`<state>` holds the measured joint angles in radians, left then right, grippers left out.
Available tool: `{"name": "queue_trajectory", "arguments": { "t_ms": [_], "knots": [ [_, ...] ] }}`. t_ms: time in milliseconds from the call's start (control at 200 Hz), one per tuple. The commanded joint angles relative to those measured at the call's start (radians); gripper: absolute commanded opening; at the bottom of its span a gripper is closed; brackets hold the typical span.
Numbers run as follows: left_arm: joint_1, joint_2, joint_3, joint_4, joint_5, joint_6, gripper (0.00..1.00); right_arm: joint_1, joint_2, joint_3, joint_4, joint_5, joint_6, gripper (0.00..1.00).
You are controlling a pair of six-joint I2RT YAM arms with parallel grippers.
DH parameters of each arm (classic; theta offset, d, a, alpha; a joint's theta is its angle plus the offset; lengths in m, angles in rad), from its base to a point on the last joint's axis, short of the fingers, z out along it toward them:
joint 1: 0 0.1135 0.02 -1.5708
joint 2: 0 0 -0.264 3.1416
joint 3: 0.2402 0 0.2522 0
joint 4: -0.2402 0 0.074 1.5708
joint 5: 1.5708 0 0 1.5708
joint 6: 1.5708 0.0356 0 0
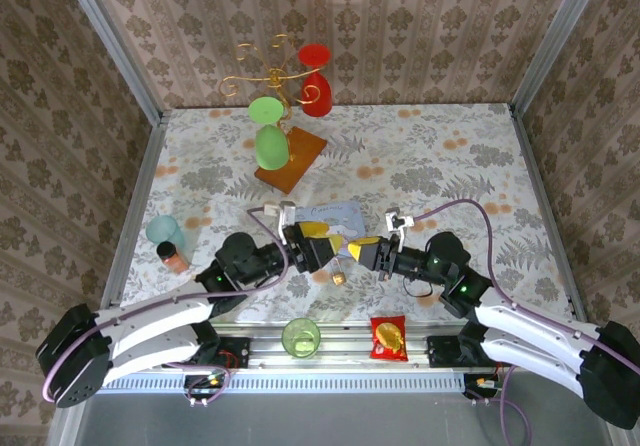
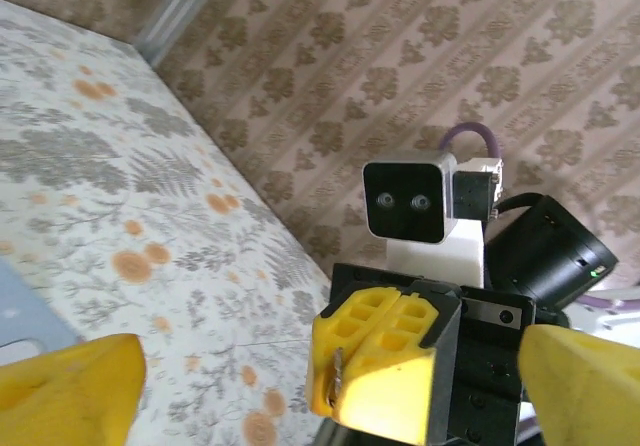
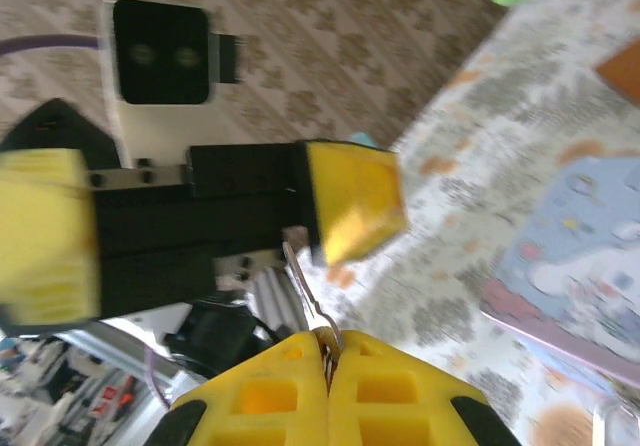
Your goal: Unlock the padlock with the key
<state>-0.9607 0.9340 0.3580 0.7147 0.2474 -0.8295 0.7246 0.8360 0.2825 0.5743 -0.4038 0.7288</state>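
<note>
Top external: my left gripper [image 1: 322, 238] and right gripper [image 1: 362, 246] are facing each other, tips close together, above the floral table [image 1: 440, 166], just near of the blue tin [image 1: 335, 213]. The padlock [image 1: 339, 277] is lying on the table just near of the two tips, a small brass dot, and neither gripper is touching it. I cannot tell at this size how its shackle stands.

Left wrist: my left fingers [image 2: 70, 391] are showing at the two bottom corners, spread as wide as they go, with nothing between them except the view of the other arm. The right gripper [image 2: 385, 361] is sitting opposite, its yellow pads pressed together, and a sliver of silver metal is poking out at the seam. I am taking that for the key [image 2: 338, 374].

Right wrist: my right pads are meeting flush, pinching the foot of a thin silver stem that rises and ends near one left finger [image 3: 355, 201]. The jaws across from me are gaping.

Judgement: the key is in hand, but the padlock is lying free. I am counting insertion and the turn as not done. The lock needs gripping first.
</note>
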Motion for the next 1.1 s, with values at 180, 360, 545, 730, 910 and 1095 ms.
{"name": "queue_trajectory", "arguments": {
  "t_ms": [180,360,545,730,910,1095],
  "knots": [
    [-0.105,-0.023,0.079,-0.501,-0.298,0.068,1.0,-0.026,-0.083,-0.073,-0.426,0.279,0.067,0.0],
    [-0.14,0.075,0.032,-0.468,-0.28,0.013,0.98,-0.049,-0.088,-0.105,-0.468,0.282,0.098,0.0],
    [-0.12,0.228,0.039,-0.412,-0.253,0.024,0.92,-0.048,-0.088,-0.094,-0.476,0.272,0.084,0.0],
    [-0.156,0.389,0.081,-0.347,-0.294,0.016,0.85,-0.049,-0.088,-0.12,-0.436,0.27,0.106,0.0],
    [-0.162,0.481,0.068,-0.25,-0.314,-0.043,0.81,-0.048,-0.084,-0.129,-0.415,0.276,0.115,0.0],
    [-0.158,0.564,0.053,-0.138,-0.315,-0.054,0.72,-0.048,-0.082,-0.147,-0.406,0.292,0.113,0.0]
  ]
}}
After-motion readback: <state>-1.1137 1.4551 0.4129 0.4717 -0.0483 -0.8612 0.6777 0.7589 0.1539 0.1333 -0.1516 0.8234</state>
